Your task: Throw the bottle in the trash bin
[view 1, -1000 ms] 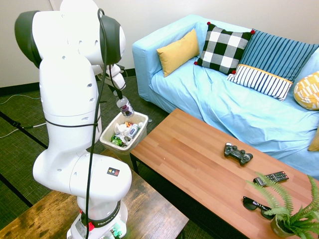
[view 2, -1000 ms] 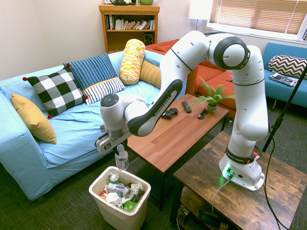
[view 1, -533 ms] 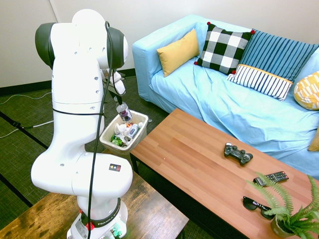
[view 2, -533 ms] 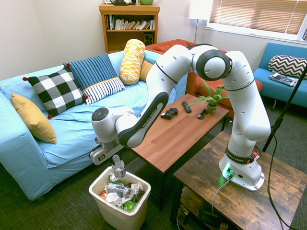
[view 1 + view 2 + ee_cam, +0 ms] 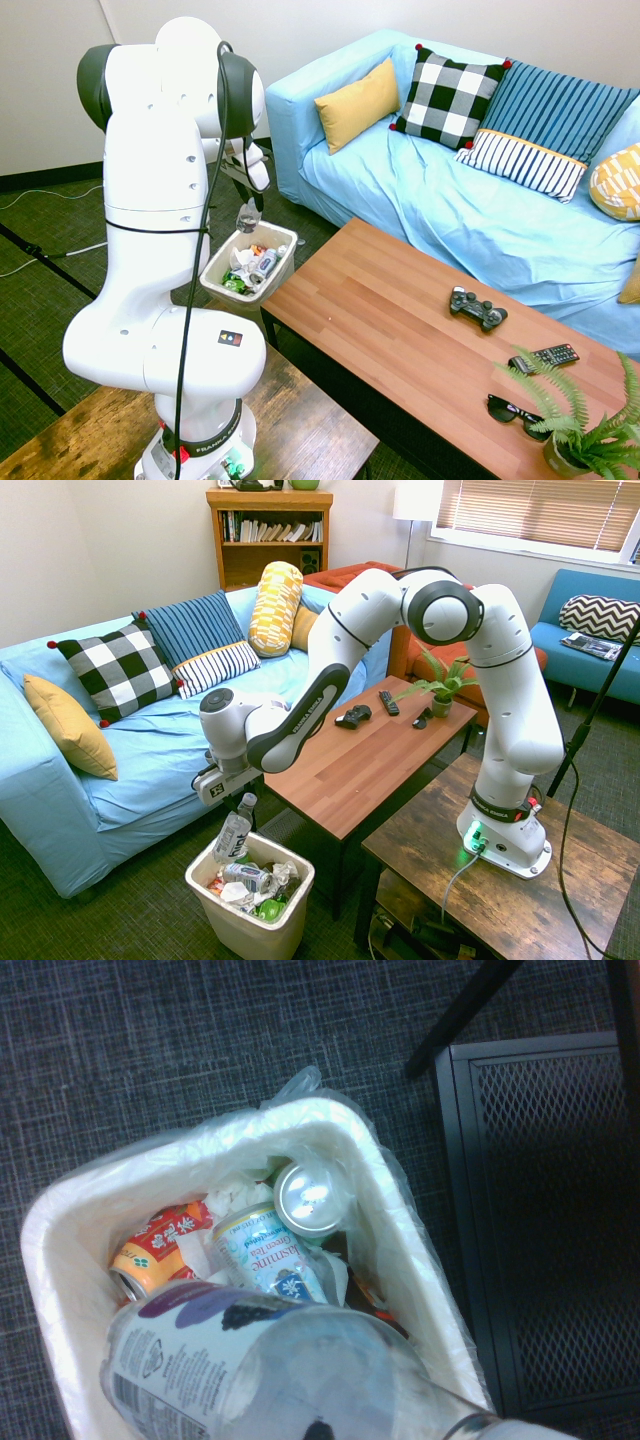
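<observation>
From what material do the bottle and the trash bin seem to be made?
The bottle: probably thin clear plastic, glossy; the trash shows through its wall in the wrist view, and it carries a printed label.
The trash bin: apparently off-white moulded plastic, smooth and matte, with rounded corners and a rolled rim. A thin translucent liner, probably plastic film, lies crinkled over its rim.

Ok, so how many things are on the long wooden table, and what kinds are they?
Game controller: 1
TV remote: 1
Sunglasses: 1
Potted plant: 1
Total: 4
</observation>
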